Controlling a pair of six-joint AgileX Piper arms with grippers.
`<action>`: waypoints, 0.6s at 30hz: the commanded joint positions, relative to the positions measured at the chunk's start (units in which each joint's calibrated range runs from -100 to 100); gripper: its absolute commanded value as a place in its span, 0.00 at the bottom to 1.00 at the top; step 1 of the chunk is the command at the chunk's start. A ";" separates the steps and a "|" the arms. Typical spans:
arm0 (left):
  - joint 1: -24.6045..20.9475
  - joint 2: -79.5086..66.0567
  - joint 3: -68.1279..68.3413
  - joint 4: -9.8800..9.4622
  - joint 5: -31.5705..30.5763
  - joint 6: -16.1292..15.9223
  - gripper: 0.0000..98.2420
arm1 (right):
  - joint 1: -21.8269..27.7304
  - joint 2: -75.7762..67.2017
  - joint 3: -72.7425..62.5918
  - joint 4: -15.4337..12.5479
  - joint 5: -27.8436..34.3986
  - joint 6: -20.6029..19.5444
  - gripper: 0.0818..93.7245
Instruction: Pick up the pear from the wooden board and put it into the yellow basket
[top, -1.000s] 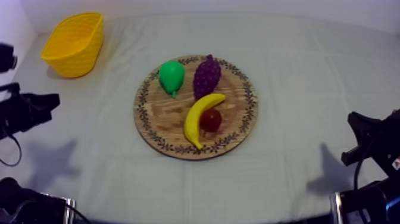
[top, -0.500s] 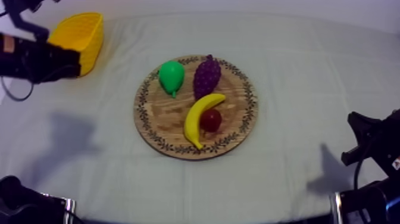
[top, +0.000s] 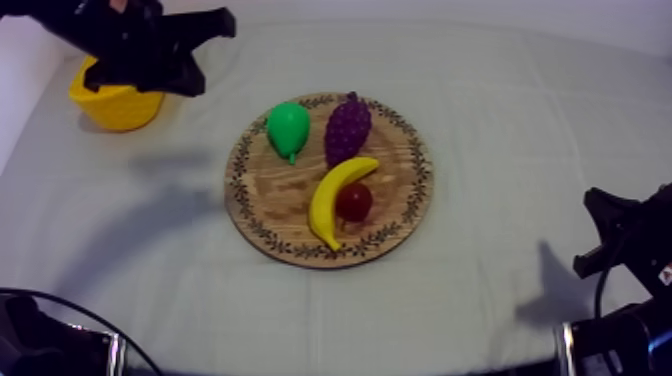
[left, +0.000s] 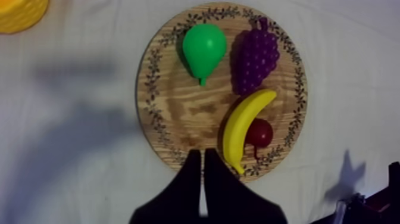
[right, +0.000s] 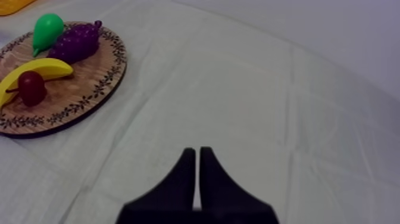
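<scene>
While the pear (top: 288, 128) rests on the wooden board (top: 265, 205), both arms' jaws sit closed, apparently empty.

Banana (top: 324, 197), grapes (top: 347, 128), small red fruit (top: 355, 203)

Top slanted, left wrist overhead, right low, board (left: 184, 113) shared

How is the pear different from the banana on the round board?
The pear is green; the banana is yellow. The pear is short and plump with a narrow tip; the banana is long, thin and curved. The pear lies next to the grapes; the banana bends round the small red fruit. Both are toy fruit lying on the wooden board.
</scene>
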 joint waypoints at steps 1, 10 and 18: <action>-0.11 4.66 -5.11 0.33 0.47 -0.74 0.00 | -0.01 -0.04 -0.05 -0.01 0.02 0.01 0.00; -2.22 19.87 -16.70 2.00 2.99 -2.99 0.00 | -0.01 -0.04 -0.05 -0.01 0.02 0.01 0.00; -3.77 28.20 -24.28 2.76 5.99 -5.04 0.04 | -0.01 -0.04 -0.05 -0.01 0.02 0.01 0.00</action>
